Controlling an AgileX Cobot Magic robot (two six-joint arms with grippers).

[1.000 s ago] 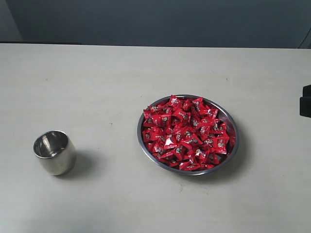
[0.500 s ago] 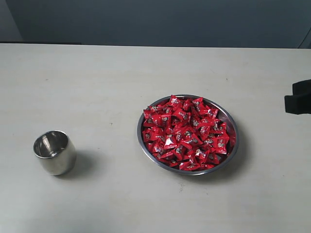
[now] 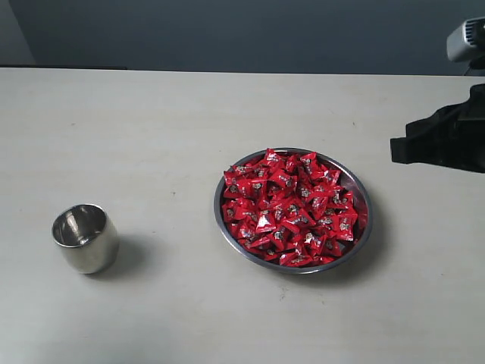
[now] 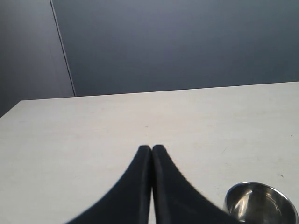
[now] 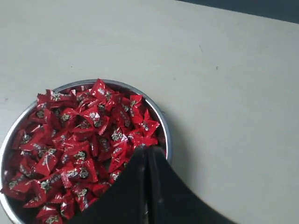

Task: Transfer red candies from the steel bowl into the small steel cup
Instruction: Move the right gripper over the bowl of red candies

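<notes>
Right end effector (image 3: pixel 395 150) sits at the right edge of the exterior view, fingers pressed together and holding nothing; steel bowl (image 3: pixel 217 216) lies to its left and nearer the camera, so the coming reach runs leftward and down toward the heap. In the right wrist view the closed tips line up with the bowl's rim on the arm's side, with the pile spread out beyond them. The right arm is clearly the nearer one to the bowl. Left end effector (image 4: pixel 152 149) is also closed and empty, out of the exterior view, with the small steel cup (image 3: pixel 85 237) close by in its own camera. Cup stands upright on the left of the counter (image 3: pixel 151 129), well apart from the bowl, and looks empty. Red candies (image 3: pixel 292 206) are all in the bowl, none in the cup – transfer not yet begun. Candies are shiny crinkled foil with crimped ends and pale marks, heaped at every angle, so no common long axis to align with; foil is likely slippery and pieces overlap. Bowl is wide, shallow, thin-rimmed polished steel; cup rounded, handleless, mirror-bright. Counter is pale and matt – judged: fingers must part before the descent
</notes>
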